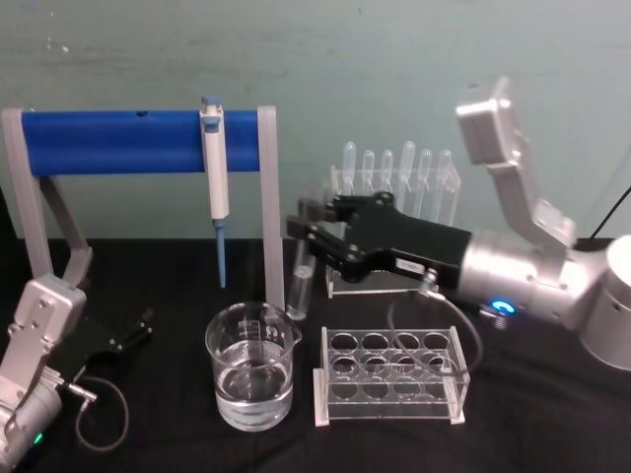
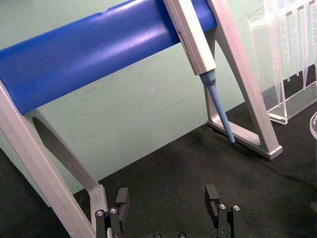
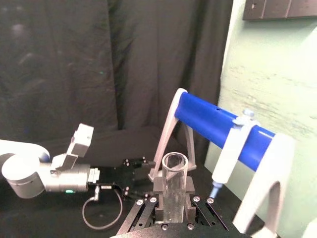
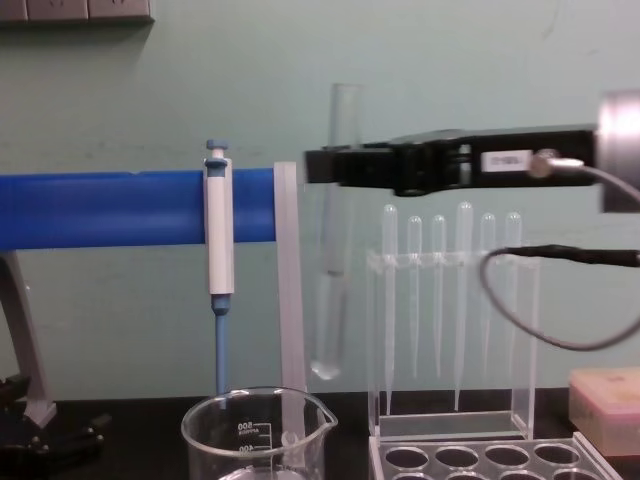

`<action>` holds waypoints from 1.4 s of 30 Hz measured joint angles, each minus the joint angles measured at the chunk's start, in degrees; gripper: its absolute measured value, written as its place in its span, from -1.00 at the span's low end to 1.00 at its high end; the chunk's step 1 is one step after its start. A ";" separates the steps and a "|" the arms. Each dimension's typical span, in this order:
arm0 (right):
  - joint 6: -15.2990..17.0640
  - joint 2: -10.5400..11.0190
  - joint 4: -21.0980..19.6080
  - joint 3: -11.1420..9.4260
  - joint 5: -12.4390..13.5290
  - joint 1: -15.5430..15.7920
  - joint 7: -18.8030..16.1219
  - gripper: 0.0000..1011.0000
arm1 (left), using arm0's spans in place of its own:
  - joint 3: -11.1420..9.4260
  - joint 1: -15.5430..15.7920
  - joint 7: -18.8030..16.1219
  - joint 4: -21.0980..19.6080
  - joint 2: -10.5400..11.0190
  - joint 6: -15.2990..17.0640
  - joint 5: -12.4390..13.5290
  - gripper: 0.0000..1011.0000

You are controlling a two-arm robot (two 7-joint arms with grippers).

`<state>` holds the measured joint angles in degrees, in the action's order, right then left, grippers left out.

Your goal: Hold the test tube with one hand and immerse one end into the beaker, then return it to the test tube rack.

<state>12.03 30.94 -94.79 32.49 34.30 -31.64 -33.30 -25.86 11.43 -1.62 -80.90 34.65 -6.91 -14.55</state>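
Observation:
My right gripper [image 1: 308,235] is shut on the test tube [image 1: 300,288], a clear glass tube held upright by its upper part. In the chest view the test tube [image 4: 328,290] hangs with its rounded bottom just above the rim of the beaker [image 4: 255,432] and a little to its right. The beaker [image 1: 251,367] stands on the black table with water in it. The right wrist view shows the open top of the test tube [image 3: 174,181] between my right gripper's fingers [image 3: 189,184]. My left gripper [image 1: 133,330] rests parked at the table's left; in its wrist view the left gripper [image 2: 167,198] is open and holds nothing.
A grey stand with a blue bar [image 1: 138,141] carries a white-and-blue pipettor [image 1: 215,177] behind the beaker. A clear rack of thin pipettes [image 1: 399,182] stands at the back. A clear tube rack [image 1: 391,376] sits right of the beaker. A pink box [image 4: 605,395] lies far right.

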 joint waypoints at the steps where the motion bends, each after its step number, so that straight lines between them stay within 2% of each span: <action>1: 0.01 0.51 -0.59 -0.22 0.13 0.46 0.19 -0.55 | 0.00 0.00 0.00 0.00 0.00 0.00 0.00 0.98; 7: -0.50 5.87 -6.05 -3.41 1.47 6.60 3.00 -0.55 | 0.00 0.00 0.00 0.00 0.00 0.00 0.00 0.98; 12: -1.90 8.68 -8.42 -5.98 2.16 11.15 4.76 -0.55 | 0.00 0.00 0.00 0.00 0.00 0.00 0.00 0.98; 15: -2.94 9.65 -9.05 -7.26 2.37 13.77 5.56 -0.55 | 0.00 0.00 0.00 0.00 0.00 0.00 0.00 0.98; 20: -4.14 9.94 -9.00 -8.41 2.28 16.33 6.12 -0.55 | 0.00 0.00 0.00 0.00 0.00 0.00 0.00 0.98; 24: -4.49 9.67 -8.27 -8.81 1.64 17.08 6.29 -0.55 | 0.00 0.00 0.00 0.00 0.00 0.00 0.00 0.98; 34: -5.49 8.39 -5.44 -9.62 0.25 17.24 5.82 -0.55 | 0.00 0.00 0.00 0.00 0.00 0.00 0.00 0.98; 42: -5.82 7.00 -4.10 -9.33 -0.84 16.75 5.12 -0.55 | 0.00 0.00 0.00 0.00 0.00 0.00 0.00 0.98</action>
<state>6.22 37.95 -98.89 23.15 33.46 -14.89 -28.19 -25.86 11.43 -1.62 -80.90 34.65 -6.91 -14.55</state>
